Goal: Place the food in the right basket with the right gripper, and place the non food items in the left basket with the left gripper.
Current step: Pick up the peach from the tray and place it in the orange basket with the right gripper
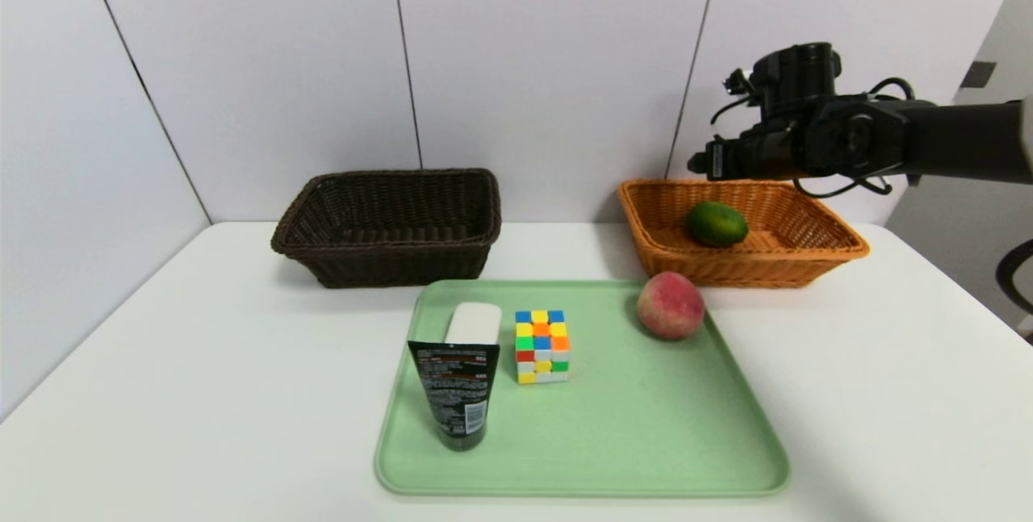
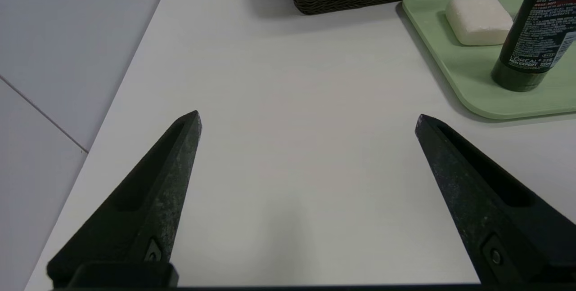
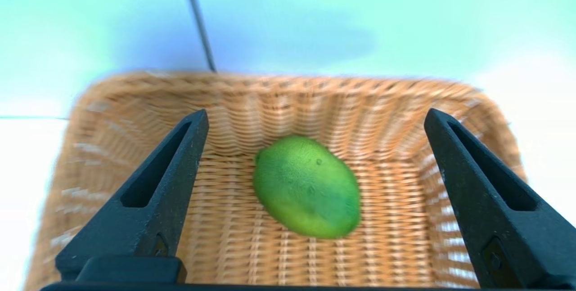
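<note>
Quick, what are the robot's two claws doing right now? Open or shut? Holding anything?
Left gripper: open, holding nothing, well above the table.
Right gripper: open, holding nothing, above the orange basket.

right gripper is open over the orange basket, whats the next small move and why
Probably swing the right gripper back toward the peach on the tray. Its jaws are empty, the green fruit already lies in the orange basket, and the peach is the only food left.
</note>
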You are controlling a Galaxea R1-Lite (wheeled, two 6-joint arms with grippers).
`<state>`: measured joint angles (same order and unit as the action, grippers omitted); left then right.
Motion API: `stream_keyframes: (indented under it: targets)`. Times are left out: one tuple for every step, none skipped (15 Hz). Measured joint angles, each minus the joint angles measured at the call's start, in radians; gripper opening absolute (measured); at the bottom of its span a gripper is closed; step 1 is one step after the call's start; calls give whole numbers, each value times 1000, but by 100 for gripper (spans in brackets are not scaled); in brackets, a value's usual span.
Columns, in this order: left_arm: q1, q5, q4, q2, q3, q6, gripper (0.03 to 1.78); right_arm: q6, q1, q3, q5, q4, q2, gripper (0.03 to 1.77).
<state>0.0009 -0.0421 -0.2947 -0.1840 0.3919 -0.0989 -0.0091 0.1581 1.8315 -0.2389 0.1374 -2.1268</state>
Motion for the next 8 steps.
stream_keyframes:
  targets:
    - [0, -1, 0, 0, 0, -1, 169, -2, 6, -13, 7, 0, 40, 166]
    - [0, -3, 0, 0, 0, -1, 169, -2, 14, -29, 13, -1, 80, 167]
    - [0, -6, 0, 0, 0, -1, 169, -2, 27, -51, 16, -1, 126, 167]
    - [-1, -7, 0, 0, 0, -1, 169, -2, 43, -78, 17, -3, 169, 168]
    - [-1, -7, 0, 0, -1, 0, 169, 0, 59, -104, 18, -4, 211, 168]
    - [-1, -8, 0, 0, -1, 0, 169, 1, 76, -131, 18, -5, 252, 168]
    - [-1, -9, -1, 3, -3, 0, 169, 1, 95, -160, 18, -3, 298, 169]
    - [-1, -11, -4, 7, -8, 0, 169, 1, 115, -185, 15, -2, 335, 169]
